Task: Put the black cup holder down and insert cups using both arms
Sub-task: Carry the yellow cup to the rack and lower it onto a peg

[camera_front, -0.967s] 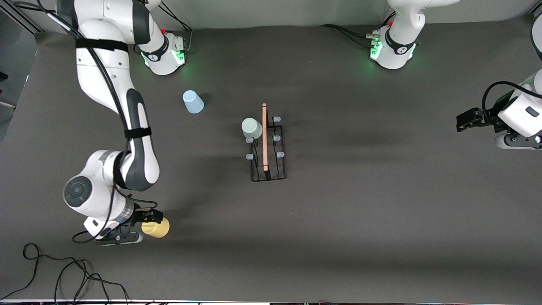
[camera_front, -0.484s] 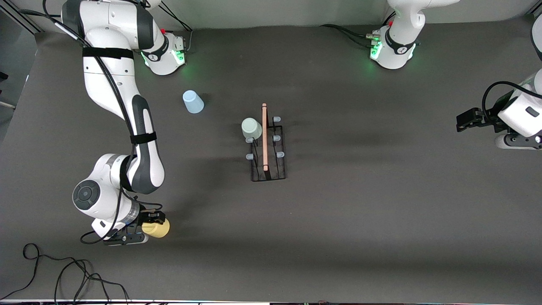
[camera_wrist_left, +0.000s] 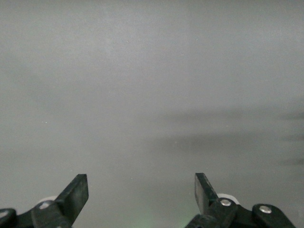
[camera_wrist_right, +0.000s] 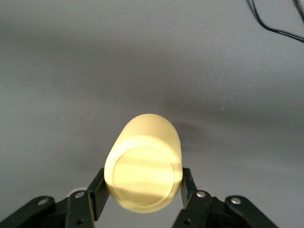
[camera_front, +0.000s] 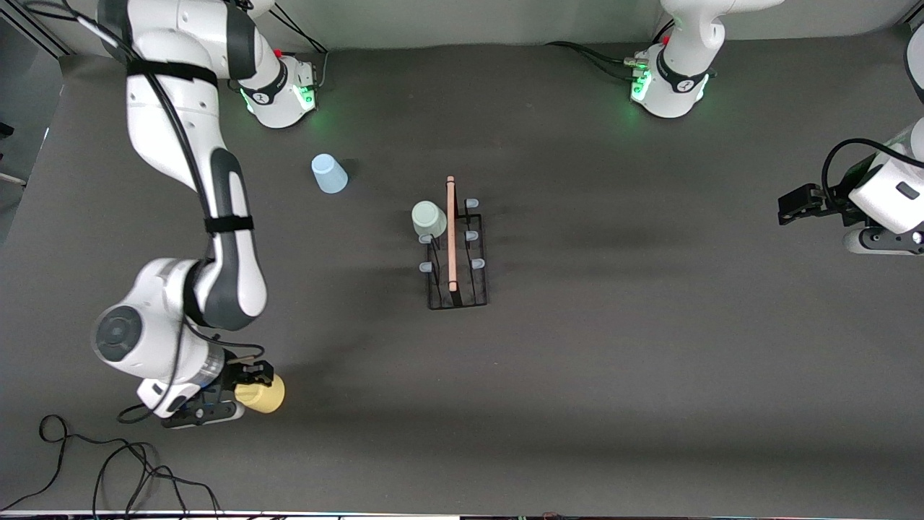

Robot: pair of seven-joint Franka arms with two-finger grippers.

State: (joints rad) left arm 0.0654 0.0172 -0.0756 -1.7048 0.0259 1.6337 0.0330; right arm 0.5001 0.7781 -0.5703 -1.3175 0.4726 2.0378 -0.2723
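The yellow cup [camera_front: 263,393] is being pinched at its base by the right gripper [camera_front: 249,384], at about eight o'clock from the holder [camera_front: 458,249], toward the right arm's end of the table. The blue cup [camera_front: 329,174] is being left at the holder's ten o'clock. The mint cup [camera_front: 429,218] is being carried on one of the holder's pegs. The left gripper [camera_front: 787,206] is being kept spread, waiting at three o'clock.
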